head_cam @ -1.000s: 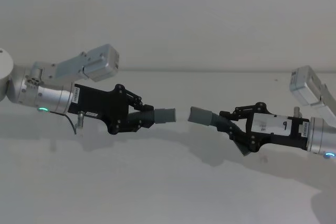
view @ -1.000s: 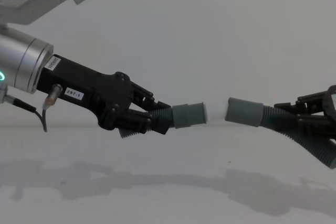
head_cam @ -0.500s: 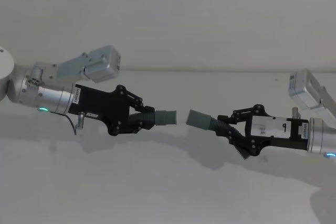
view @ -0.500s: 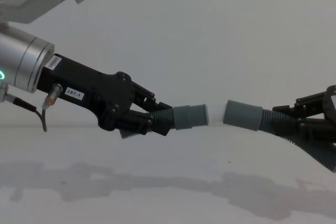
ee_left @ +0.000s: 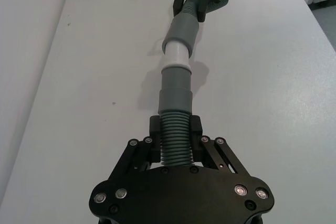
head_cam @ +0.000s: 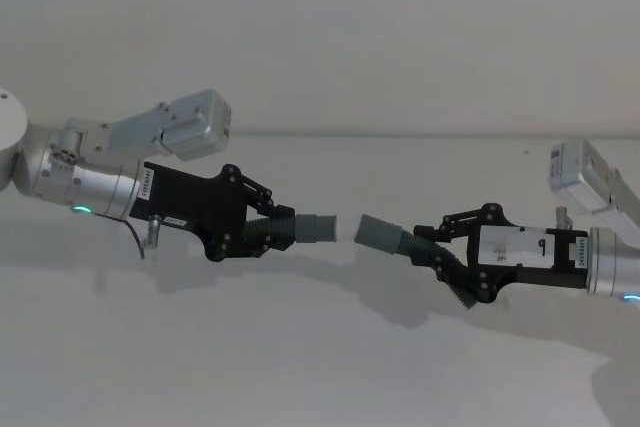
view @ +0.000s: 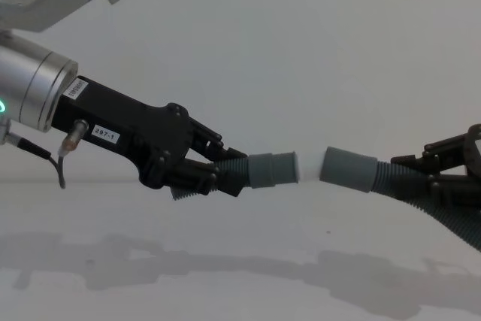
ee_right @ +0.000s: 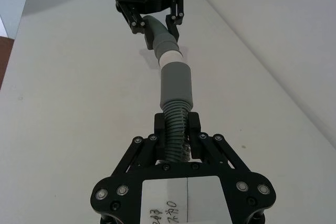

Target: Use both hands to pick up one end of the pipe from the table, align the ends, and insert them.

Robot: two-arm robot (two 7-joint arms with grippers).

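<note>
Picked up: I have both pipe pieces off the desk [head_cam: 300, 367], in mid-air.
Left gripper [head_cam: 262, 230]: jaws clamped on the ribbed shorter piece [head_cam: 300, 229], pale tip forward.
Right gripper [head_cam: 440, 247]: jaws clamped on the longer piece [head_cam: 395, 237], socket cuff [view: 348, 168] facing the tip.
Alignment: roughly end to end, a gap between them.
Left to do: close the gap and insert.

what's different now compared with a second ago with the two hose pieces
The right gripper has carried its hose piece toward the left one and tilted it slightly more, so its socket cuff faces the pale tip no more squarely. The left gripper stayed put. Both remain clamped, and the ends remain unjoined.
</note>
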